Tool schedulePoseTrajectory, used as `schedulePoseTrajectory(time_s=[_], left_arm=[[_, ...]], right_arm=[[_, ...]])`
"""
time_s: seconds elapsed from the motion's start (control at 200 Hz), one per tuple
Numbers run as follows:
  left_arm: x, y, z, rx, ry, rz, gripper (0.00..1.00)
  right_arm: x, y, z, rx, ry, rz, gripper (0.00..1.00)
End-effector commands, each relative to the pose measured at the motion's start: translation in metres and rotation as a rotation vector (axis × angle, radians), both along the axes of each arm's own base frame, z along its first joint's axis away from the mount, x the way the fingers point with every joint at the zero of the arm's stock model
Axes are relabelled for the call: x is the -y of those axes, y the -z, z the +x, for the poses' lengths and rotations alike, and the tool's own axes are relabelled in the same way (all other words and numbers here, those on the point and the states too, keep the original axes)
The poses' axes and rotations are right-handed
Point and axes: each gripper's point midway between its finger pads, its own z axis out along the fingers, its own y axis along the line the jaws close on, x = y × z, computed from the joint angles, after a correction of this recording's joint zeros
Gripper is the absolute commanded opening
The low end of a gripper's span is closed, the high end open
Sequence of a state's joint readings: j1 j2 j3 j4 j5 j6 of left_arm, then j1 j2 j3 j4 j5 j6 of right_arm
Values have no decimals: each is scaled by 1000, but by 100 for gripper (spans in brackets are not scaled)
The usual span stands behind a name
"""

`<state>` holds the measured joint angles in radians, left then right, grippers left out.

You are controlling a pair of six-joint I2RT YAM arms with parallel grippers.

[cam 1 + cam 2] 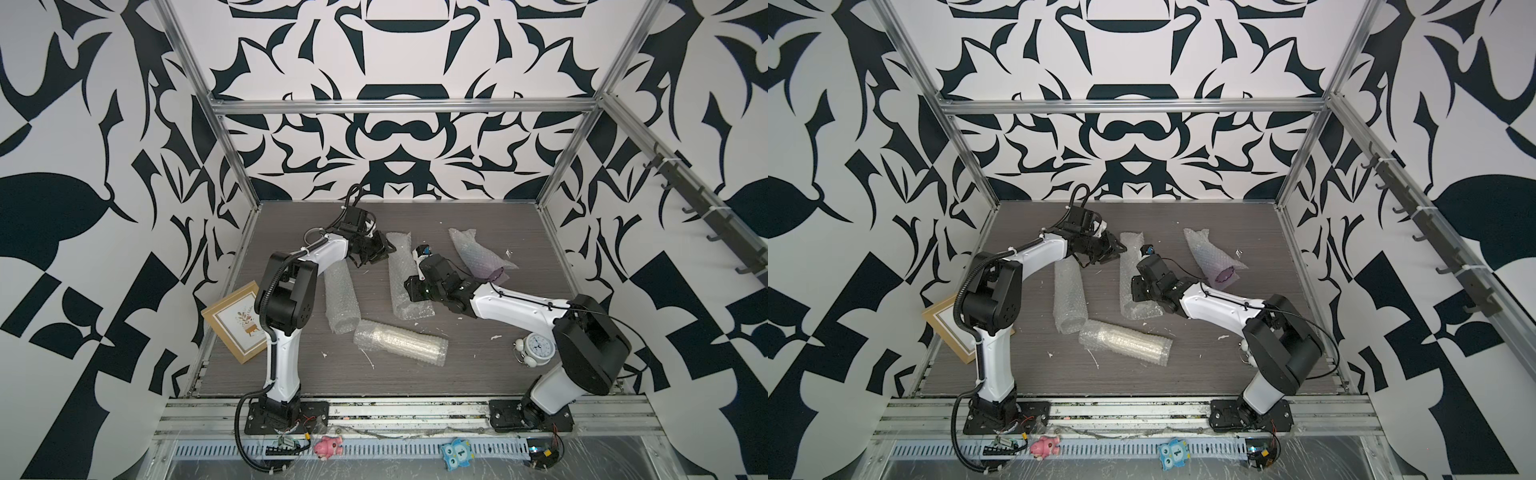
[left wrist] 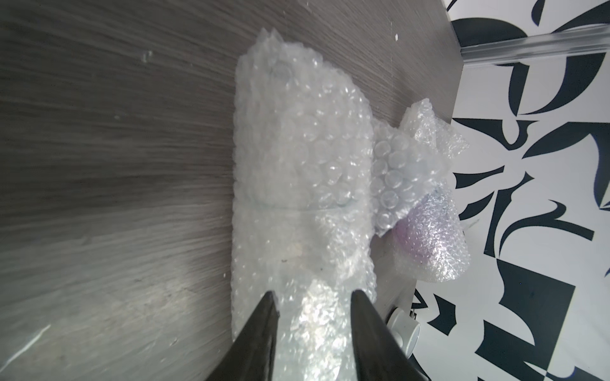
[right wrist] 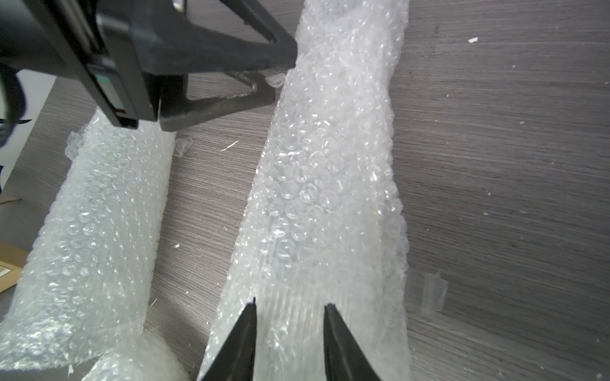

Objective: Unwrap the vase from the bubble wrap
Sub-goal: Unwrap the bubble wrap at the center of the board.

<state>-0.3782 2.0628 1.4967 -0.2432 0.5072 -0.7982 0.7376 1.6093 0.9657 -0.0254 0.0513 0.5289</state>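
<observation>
Both left claw (image 2: 313, 293) and right claw (image 3: 292, 301) sit half-spread at the middle bubble wrap roll (image 3: 323, 181), the right over it and the left at its left edge, grip unclear, so a tug could slip or tear it.

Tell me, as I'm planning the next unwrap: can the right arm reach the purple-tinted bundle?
Probably yes: the purple-tinted bundle lies close beside the right arm, near its wrist, with nothing standing between them.
</observation>
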Motion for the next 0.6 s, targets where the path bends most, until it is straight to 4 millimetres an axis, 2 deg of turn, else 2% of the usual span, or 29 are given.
schedulePoseTrajectory(time_s=[0.0, 0.18, 0.385, 0.435, 0.595], left_arm=[[-2, 6, 10, -11, -28, 5, 36], [-5, 4, 13, -5, -41, 7, 23], [-8, -4, 18, 12, -51, 1, 3], [-8, -5, 18, 16, -49, -1, 0], [-6, -19, 19, 40, -42, -19, 0]], right_arm=[[5, 16, -6, -40, 5, -38, 35], [5, 16, -5, -39, 5, -41, 35], [5, 18, -5, -41, 3, -50, 35], [5, 19, -5, -42, 4, -54, 35], [6, 20, -5, -42, 1, -62, 35]])
